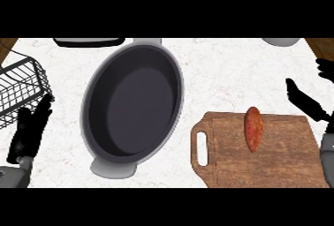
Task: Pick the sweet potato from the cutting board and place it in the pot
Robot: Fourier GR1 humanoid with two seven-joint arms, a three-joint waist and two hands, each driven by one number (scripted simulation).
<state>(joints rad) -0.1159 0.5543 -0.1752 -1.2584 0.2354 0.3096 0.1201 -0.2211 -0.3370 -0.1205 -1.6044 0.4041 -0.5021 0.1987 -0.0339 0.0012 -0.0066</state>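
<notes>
An orange-red sweet potato (252, 128) lies lengthwise on the upper middle of the wooden cutting board (274, 163) at the lower right. To the board's left stands a large oval grey pot (134, 103) with nothing in it. My right hand (308, 102) shows at the right edge, fingers straight and open, a short way right of and above the sweet potato, not touching it. My left hand (29, 128) rests open at the lower left, fingers up, left of the pot.
A black wire basket (20, 86) sits at the left edge beside my left hand. A dark tray-like object (88, 42) and a white rounded object (282, 41) lie along the counter's far edge.
</notes>
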